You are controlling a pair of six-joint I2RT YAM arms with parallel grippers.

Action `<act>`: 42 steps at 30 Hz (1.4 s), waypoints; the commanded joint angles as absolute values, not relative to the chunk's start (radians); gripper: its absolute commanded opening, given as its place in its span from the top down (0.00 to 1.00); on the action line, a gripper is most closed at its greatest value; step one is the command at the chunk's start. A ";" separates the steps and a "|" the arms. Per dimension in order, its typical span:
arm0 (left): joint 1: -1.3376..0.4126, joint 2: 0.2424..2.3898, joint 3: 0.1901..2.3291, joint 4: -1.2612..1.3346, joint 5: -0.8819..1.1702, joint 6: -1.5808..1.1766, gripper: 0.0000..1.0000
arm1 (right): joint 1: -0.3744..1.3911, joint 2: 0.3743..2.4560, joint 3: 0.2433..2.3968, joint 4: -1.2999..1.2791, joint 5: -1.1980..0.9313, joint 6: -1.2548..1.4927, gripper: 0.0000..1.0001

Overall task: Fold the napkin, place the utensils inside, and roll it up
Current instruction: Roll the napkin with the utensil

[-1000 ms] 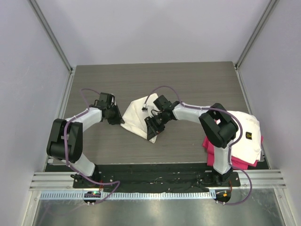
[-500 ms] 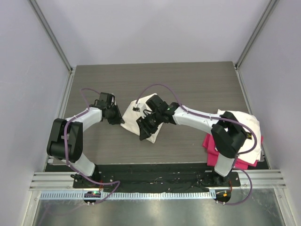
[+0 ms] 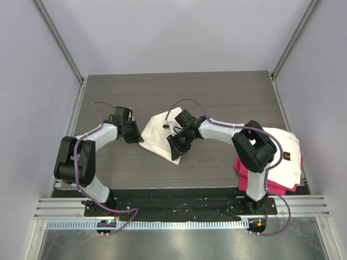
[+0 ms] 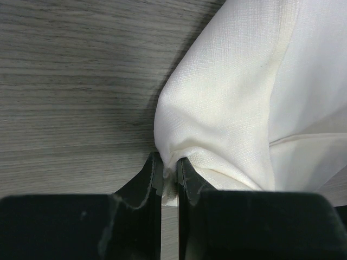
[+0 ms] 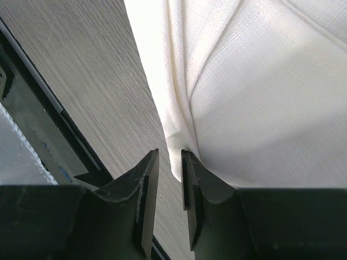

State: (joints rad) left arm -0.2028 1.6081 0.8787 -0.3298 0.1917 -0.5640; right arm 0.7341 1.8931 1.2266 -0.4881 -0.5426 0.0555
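The cream-white napkin [image 3: 157, 134] lies folded in a rough diamond at the middle of the table. My left gripper [image 3: 135, 139] is at its left corner. In the left wrist view that gripper [image 4: 169, 160] is shut on a bunched corner of the napkin [image 4: 233, 103]. My right gripper [image 3: 175, 149] is over the napkin's near corner. In the right wrist view its jaws [image 5: 169, 155] stand a little apart. The napkin's folded edge [image 5: 260, 103] reaches the fingertips and touches the right-hand finger [image 5: 191, 168], unpinched. The utensils are out of view.
A folded white cloth with a small dark logo [image 3: 283, 147] lies on a pink cloth [image 3: 243, 166] at the table's right edge, beside the right arm's base. A black strip [image 3: 179, 196] runs along the near edge. Grey walls close in three sides.
The right gripper swung left along the napkin's near edge, then came back to the near corner, its jaws widening and narrowing again. The left gripper kept its grip and place.
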 commanded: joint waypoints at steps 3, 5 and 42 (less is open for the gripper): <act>-0.206 1.614 0.884 -0.400 0.132 -0.528 1.00 | 0.777 1.818 1.275 -0.495 -0.505 0.035 0.69; -0.206 1.614 0.891 -0.405 0.140 -0.532 1.00 | 0.814 1.734 1.293 -0.491 -0.447 0.011 0.58; -0.207 1.602 0.893 -0.417 0.192 -0.552 1.00 | 1.151 2.072 1.316 0.023 0.414 -0.328 0.49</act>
State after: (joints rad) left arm -0.2043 1.6085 0.8932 -0.3607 0.2024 -0.5674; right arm 1.1633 2.0480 1.2739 0.0452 0.3847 -0.3332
